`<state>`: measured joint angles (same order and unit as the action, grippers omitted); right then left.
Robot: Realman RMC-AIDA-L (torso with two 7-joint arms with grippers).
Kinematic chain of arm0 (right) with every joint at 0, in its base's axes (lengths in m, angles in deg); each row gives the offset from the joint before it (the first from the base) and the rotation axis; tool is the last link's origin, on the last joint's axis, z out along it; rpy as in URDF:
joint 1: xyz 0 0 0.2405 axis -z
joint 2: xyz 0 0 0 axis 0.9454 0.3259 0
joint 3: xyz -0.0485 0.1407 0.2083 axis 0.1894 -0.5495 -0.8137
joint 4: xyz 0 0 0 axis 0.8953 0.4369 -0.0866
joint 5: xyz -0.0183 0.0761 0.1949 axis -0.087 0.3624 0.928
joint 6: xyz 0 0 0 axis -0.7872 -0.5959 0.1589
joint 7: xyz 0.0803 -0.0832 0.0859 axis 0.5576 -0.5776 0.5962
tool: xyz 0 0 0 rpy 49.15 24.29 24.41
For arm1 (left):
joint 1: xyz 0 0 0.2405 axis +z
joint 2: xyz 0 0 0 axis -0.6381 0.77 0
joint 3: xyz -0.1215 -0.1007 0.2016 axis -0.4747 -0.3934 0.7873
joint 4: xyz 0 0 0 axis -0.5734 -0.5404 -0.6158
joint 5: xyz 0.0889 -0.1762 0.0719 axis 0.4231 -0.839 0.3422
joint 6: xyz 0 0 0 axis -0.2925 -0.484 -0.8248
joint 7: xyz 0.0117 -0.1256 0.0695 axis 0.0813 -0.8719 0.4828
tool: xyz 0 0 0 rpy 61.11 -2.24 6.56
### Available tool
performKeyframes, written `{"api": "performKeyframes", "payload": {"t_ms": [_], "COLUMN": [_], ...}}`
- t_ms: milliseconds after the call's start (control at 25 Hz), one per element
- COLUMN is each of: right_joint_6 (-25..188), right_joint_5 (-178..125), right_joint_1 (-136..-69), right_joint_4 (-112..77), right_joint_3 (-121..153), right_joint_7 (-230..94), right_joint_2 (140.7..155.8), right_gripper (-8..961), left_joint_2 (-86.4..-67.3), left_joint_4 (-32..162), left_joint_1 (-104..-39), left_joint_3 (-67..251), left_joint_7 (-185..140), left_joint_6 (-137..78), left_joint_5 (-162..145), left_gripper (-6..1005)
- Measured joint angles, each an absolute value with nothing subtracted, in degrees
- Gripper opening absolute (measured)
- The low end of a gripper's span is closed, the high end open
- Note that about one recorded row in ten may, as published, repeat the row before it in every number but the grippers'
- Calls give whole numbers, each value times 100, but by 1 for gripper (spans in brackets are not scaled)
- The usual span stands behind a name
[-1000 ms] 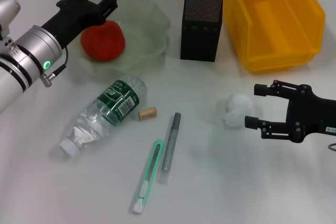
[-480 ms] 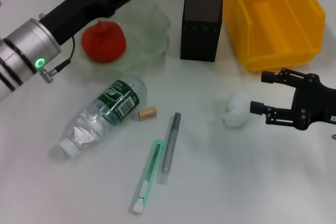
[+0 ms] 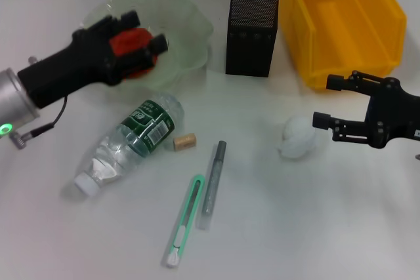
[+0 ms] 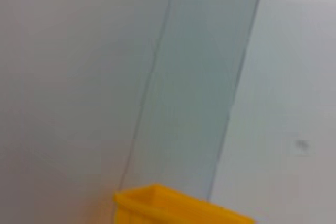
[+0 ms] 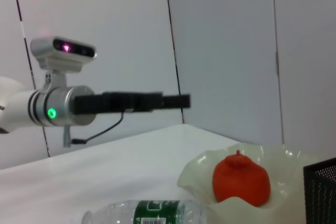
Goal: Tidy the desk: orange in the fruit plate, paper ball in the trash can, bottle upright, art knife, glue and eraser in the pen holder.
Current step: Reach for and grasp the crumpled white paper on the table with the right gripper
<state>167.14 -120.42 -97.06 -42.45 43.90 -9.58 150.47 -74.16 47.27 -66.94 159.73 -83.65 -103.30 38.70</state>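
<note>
The orange (image 3: 133, 50) (image 5: 240, 178) lies in the pale green fruit plate (image 3: 187, 21) (image 5: 195, 174). My left gripper (image 3: 146, 31) (image 5: 176, 100) hovers open above it, holding nothing. The white paper ball (image 3: 298, 137) rests on the table, and my right gripper (image 3: 323, 101) stands open just to its right, apart from it. The clear bottle (image 3: 131, 142) (image 5: 152, 214) lies on its side. Beside it is the small tan eraser (image 3: 184, 140). The grey glue stick (image 3: 212, 185) and green art knife (image 3: 184, 221) lie side by side. The black mesh pen holder (image 3: 252, 34) and yellow trash can (image 3: 341, 24) stand at the back.
The left wrist view shows only a wall and the yellow bin's rim (image 4: 178, 208). The pen holder's edge (image 5: 321, 192) shows in the right wrist view. Bare white table (image 3: 315, 227) spreads across the front right.
My left arm has swung up and back from behind the plate, now over the orange. The right gripper has edged up, slightly away from the paper ball.
</note>
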Motion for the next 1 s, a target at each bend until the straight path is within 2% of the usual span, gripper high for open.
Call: {"api": "performKeyframes", "payload": {"t_ms": [200, 520, 1000], "right_joint_6": [16719, 16692, 16332], "right_joint_5": [-12042, -12058, -12248], "right_joint_1": [-9850, -9971, -10311], "right_joint_4": [-4222, -4245, -4291], "right_joint_3": [4402, 4441, 4606], "right_joint_7": [-856, -696, -58], "right_joint_2": [15031, 15015, 14899], "right_gripper": [819, 818, 817], "left_joint_2": [-7236, -7075, -7127], "left_joint_4": [4726, 4726, 4648], "left_joint_1": [-6607, -6592, -6605], "left_joint_3": [15940, 15936, 15942], "left_joint_7": [-8461, -8506, -8341], "left_joint_6": [-10482, -10721, -10600], "left_joint_5": [4443, 4909, 5030], "left_gripper": [851, 847, 842]}}
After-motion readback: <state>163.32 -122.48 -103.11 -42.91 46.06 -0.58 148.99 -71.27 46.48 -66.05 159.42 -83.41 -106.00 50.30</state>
